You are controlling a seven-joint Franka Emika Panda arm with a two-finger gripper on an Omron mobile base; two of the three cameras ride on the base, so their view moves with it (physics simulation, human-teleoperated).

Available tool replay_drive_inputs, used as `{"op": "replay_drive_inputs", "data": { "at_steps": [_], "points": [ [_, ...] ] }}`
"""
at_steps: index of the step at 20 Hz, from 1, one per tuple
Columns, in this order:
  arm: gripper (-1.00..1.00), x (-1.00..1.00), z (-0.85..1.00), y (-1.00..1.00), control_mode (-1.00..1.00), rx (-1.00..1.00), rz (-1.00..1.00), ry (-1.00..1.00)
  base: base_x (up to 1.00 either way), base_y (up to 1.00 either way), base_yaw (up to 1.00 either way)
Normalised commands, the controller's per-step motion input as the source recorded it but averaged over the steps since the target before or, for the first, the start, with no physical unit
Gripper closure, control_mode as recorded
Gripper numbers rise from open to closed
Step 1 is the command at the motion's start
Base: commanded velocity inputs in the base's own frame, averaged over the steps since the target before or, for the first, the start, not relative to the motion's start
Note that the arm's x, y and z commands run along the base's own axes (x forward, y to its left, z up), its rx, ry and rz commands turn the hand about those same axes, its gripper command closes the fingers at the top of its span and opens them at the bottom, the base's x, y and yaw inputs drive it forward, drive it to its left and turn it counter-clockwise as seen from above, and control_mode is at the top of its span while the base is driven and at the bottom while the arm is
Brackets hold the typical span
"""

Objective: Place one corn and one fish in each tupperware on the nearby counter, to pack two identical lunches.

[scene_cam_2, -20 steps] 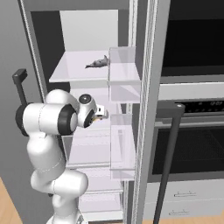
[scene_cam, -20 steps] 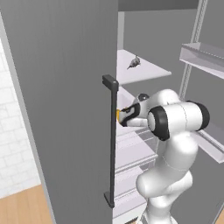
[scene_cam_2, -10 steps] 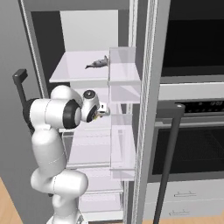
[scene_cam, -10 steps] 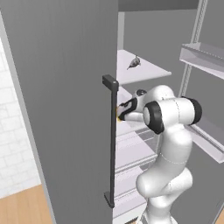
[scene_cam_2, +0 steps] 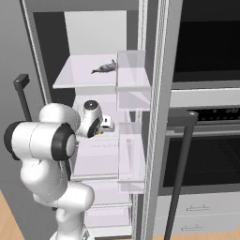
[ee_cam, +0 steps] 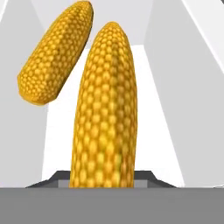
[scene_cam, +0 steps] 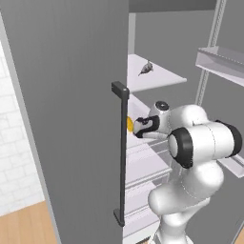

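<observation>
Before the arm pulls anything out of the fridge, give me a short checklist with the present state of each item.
1. End effector reached into the fridge at the middle shelf: ok.
2. Near corn lined up lengthwise with the hand camera, running to the bottom of the hand view: ok.
3. End effector closed on that cob: cannot tell, the fingertips are hidden.
4. Second corn apart from the near one, tilted off to the side: ok.
5. Fish lying on the upper shelf, not yet touched: ok.
6. Tupperware and counter ready to receive: cannot tell.
</observation>
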Motion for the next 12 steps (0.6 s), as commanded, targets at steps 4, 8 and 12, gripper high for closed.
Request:
{"op": "replay_drive_inputs", "data": {
  "at_steps": [4, 8, 12],
  "points": [
    [1.0, -1.0, 1.0, 0.0, -1.0, 0.03, -0.01, -0.01, 0.0, 0.0, 0.0],
    [1.0, -1.0, 1.0, -0.02, -1.0, 0.07, -0.05, 0.0, 0.0, 0.0, 0.0],
    [1.0, -1.0, 0.92, -0.02, -1.0, 0.07, -0.05, 0.0, 0.0, 0.0, 0.0]
  ]
}}
